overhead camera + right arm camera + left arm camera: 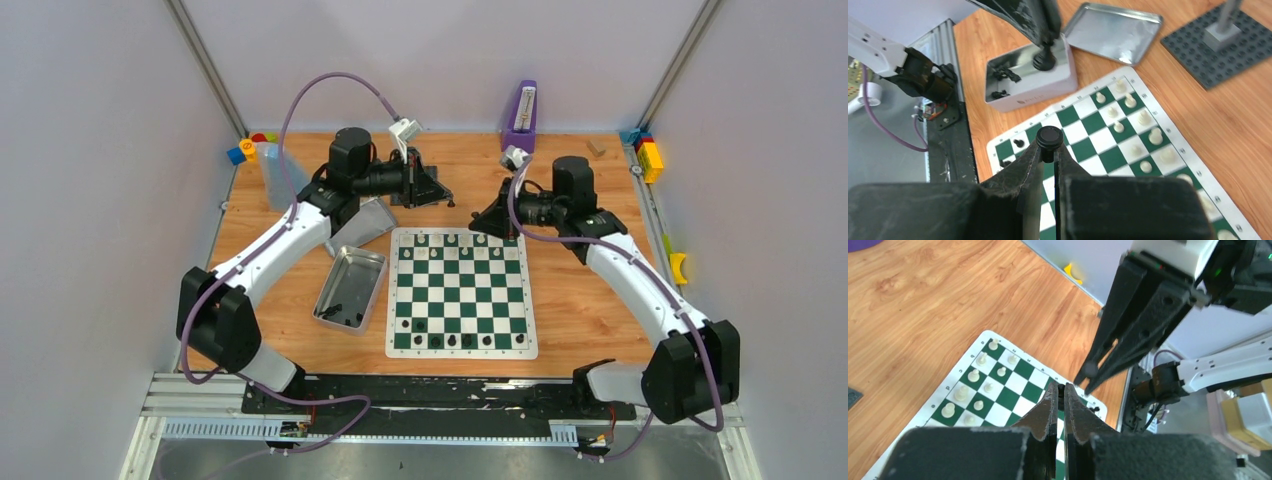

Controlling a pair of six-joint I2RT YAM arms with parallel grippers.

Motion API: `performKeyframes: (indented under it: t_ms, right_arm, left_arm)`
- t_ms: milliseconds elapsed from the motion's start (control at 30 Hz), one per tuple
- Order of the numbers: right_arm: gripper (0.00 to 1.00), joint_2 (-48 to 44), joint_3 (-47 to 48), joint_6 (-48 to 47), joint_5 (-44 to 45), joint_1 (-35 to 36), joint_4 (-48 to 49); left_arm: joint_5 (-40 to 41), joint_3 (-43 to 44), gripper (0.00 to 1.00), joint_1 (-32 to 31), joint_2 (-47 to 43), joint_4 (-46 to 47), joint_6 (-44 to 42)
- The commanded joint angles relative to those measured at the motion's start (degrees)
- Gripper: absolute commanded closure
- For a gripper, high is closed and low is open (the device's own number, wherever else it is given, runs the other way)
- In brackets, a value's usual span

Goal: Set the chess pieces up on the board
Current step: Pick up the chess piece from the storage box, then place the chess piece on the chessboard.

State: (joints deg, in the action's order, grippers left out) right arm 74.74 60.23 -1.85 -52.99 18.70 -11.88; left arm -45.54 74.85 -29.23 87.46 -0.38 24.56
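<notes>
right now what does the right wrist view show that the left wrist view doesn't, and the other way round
Only the right wrist view: the open tin with loose black pieces inside, its lid, the studded baseplate with a grey tower, and the black piece pinched by the left gripper. Only the left wrist view: a yellow object by the wall and a purple shape at the corner. Both: the board, its cream-white pieces, and the right gripper shut on a dark piece.

Middle rows of the board (460,290) lie open, with white pieces (452,241) beyond, black pieces (455,341) nearer, tin (356,278) alongside.
</notes>
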Motion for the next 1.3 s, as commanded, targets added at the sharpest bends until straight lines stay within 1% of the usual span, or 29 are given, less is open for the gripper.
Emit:
performKeyframes:
  t_ms: [0,133,200,300,367,500,633,733,800,933,1267]
  right_arm:
    - [1.0,-4.62,-3.0,-4.77,-0.13,-5.32,-3.8]
    - [1.0,-7.26,-4.57,-5.06,-1.84,-12.15,-5.7]
    - [1.0,-8.47,-5.16,-5.5,-2.25,-15.39,-6.79]
    - [1.0,-10.22,-6.05,-5.96,-2.98,-20.89,-8.33]
    - [1.0,-11.24,-6.69,-6.3,-3.0,-23.04,-9.09]
    - [1.0,-13.18,-8.01,-7.19,-2.8,-25.96,-9.95]
    - [1.0,-13.91,-8.71,-7.21,-2.89,-28.43,-10.54]
    - [1.0,-13.62,-8.43,-7.03,-2.98,-30.03,-11.32]
    - [1.0,-13.44,-8.17,-7.07,-3.08,-30.98,-12.1]
    - [1.0,-13.55,-8.48,-7.51,-3.39,-31.9,-12.56]
    - [1.0,-13.22,-9.42,-8.24,-4.64,-33.43,-12.58]
  left_arm:
    - [-1.16,-4.19,0.99,-0.72,-3.04,4.95,-9.06]
    - [-3.78,-10.7,0.99,-3.27,-2.89,11.81,-13.7]
    - [-5.03,-14.75,1.0,-5.65,-2.3,14.87,-16.66]
    - [-5.76,-17.42,1.0,-10.44,-0.79,17.23,-21.29]
    - [-5.98,-18.98,1.0,-12.87,0.7,18.68,-23.86]
    - [-5.71,-21.73,1.0,-17.07,4.5,25.7,-27.54]
    - [-5.31,-20.12,1.0,-21.4,9.95,27.65,-30.38]
    - [-5.52,-17.85,1.0,-23.89,14.84,30.81,-29.82]
    - [-5.7,-16.0,1.0,-24.65,19.57,33.47,-28.66]
    - [-5.68,-12.68,1.0,-25.66,24.78,35.25,-27.25]
    - [-5.24,-6.99,1.0,-26.88,30.97,32.97,-27.45]
